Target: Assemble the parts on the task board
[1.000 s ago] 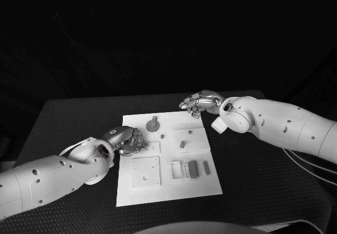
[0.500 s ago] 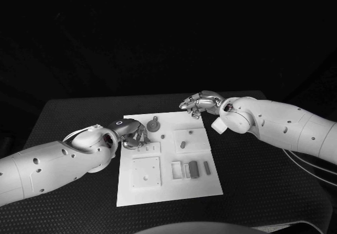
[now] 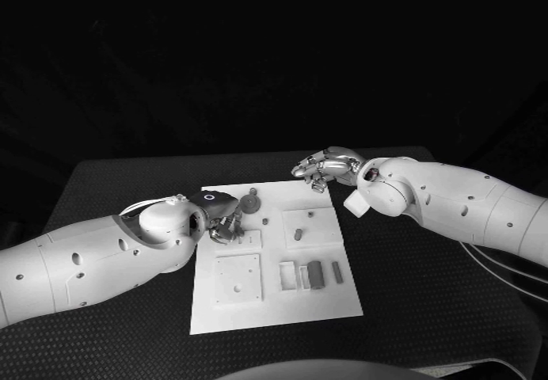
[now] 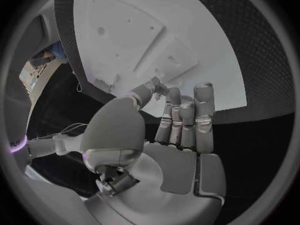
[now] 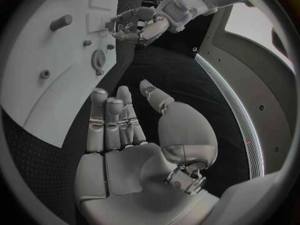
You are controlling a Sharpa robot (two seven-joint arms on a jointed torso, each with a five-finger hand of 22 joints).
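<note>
The white task board (image 3: 274, 305) lies mid-table. On it are a grey gear (image 3: 249, 204) near the far edge, a short peg (image 3: 297, 234) on a raised square, and small bars (image 3: 315, 274) beside a frame. My left hand (image 3: 222, 226) hovers over the board's left part, just short of the gear; its fingers (image 4: 187, 117) are partly closed, most likely on a small part. My right hand (image 3: 323, 168) is at the board's far right corner, palm (image 5: 134, 160) bare and fingers straight. From the right wrist I see the gear (image 5: 97, 60), the peg (image 5: 60, 22) and the left hand (image 5: 134, 27).
A raised square plate with holes (image 3: 237, 279) sits on the board's near left. The black table (image 3: 423, 293) surrounds the board on all sides. My left forearm (image 3: 92, 257) lies across the table's left half.
My left arm has swung in and forward, carrying the hand further over the board toward the gear. The right arm and the parts on the board have stayed put.
</note>
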